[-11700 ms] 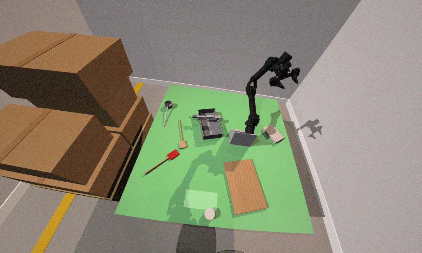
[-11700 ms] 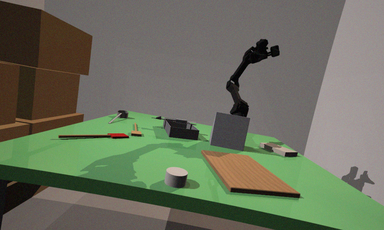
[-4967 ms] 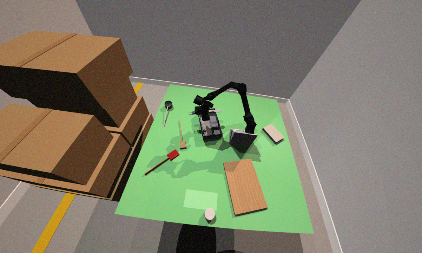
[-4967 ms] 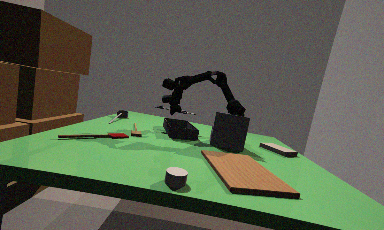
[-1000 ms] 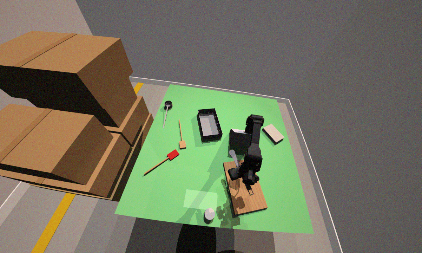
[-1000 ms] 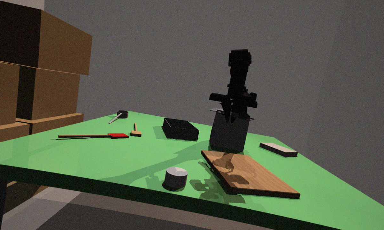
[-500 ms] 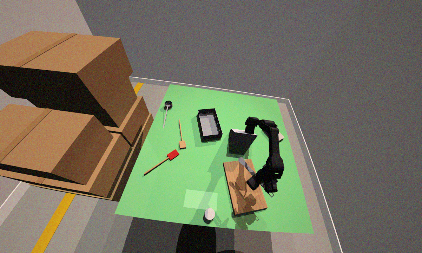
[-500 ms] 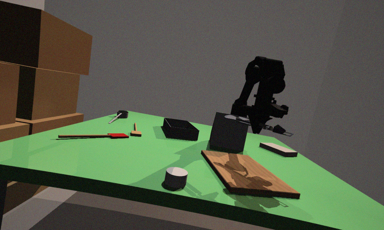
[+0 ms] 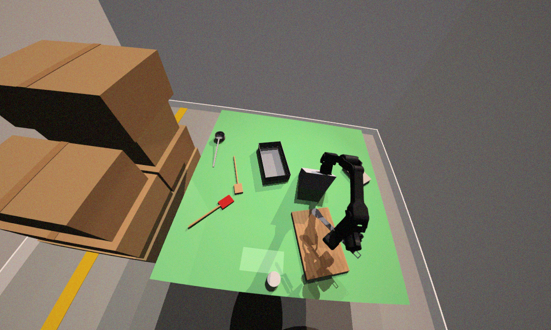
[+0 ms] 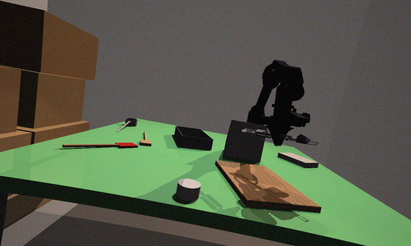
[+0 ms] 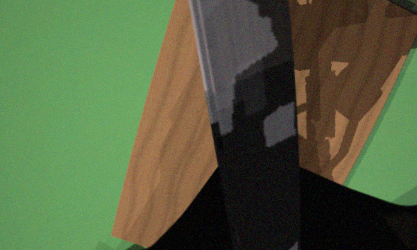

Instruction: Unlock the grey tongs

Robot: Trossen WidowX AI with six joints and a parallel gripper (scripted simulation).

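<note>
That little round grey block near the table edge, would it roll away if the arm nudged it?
Probably not: the short cylinder stands on its flat end, so a nudge should slide it. It is squat, wider than tall, so tipping seems unlikely. It sits close to the green table's front edge, so a hard shove might send it off.

Green bench [image 9: 236, 229], carrying wooden board [image 9: 322, 256], black roasting tin [image 9: 273, 162], dark cube [image 9: 313, 186], red spatula [image 9: 212, 211], wooden scraper [image 9: 236, 176], ladle [image 9: 217, 143], short cylinder [image 9: 273, 279], flat pale block [image 10: 298, 159].
</note>
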